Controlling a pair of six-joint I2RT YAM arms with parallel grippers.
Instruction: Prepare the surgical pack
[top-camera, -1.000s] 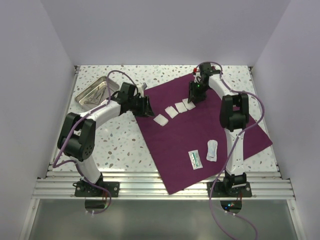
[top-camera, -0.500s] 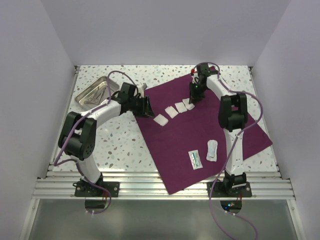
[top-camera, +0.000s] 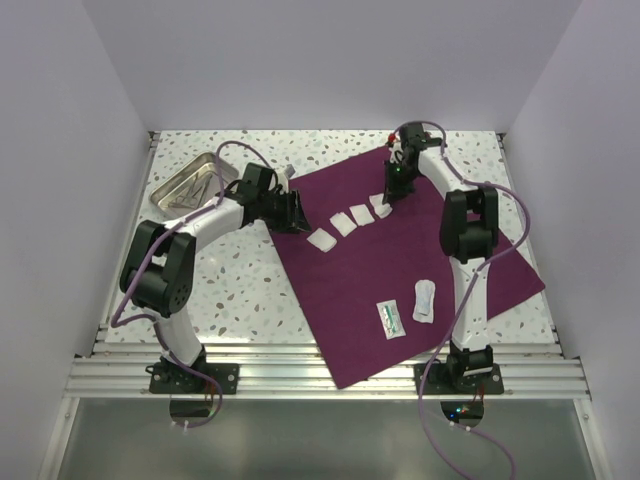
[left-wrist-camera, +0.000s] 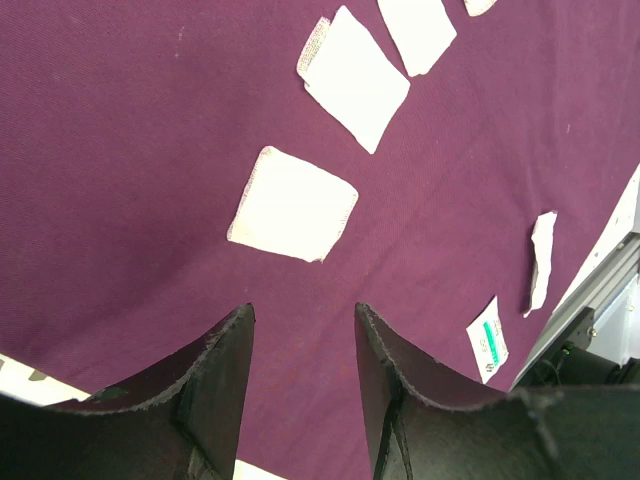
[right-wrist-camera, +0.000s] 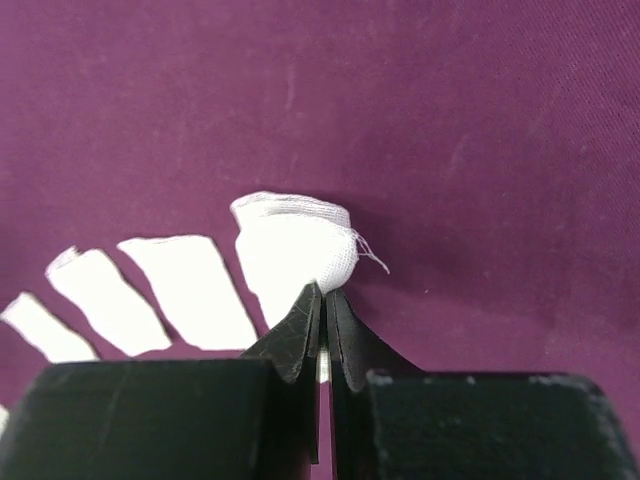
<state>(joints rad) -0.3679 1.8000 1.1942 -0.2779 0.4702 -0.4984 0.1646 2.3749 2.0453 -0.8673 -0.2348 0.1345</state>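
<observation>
Closing the right gripper (right-wrist-camera: 325, 295) from about half open a second ago to fully pinched, and nipping the near edge of the end gauze square (right-wrist-camera: 295, 250), its corner now bunching up off the surgical pack (top-camera: 345, 290).

Showing that pack spread flat as a skewed purple square across the right half of the speckled table (top-camera: 240, 290), with its near corner reaching over the front rails. Bearing on it a diagonal row of four gauze squares towards the far side, and a green-printed sachet (top-camera: 391, 319) and a white packet (top-camera: 424, 301) lying side by side nearer the front.

Hovering the left gripper (left-wrist-camera: 300, 320) over the cloth's left edge, just beside the first square of the row, fingers standing partly apart and gripping nothing.

Leaving a metal tray (top-camera: 200, 170) of instruments at the far left corner, well apart from the cloth.

Looking, on this evidence, at a job partway through, with the cloth spread and the small items set out. Waiting, seemingly, on the tray's instruments and on any folding of the cloth into a bundle.
</observation>
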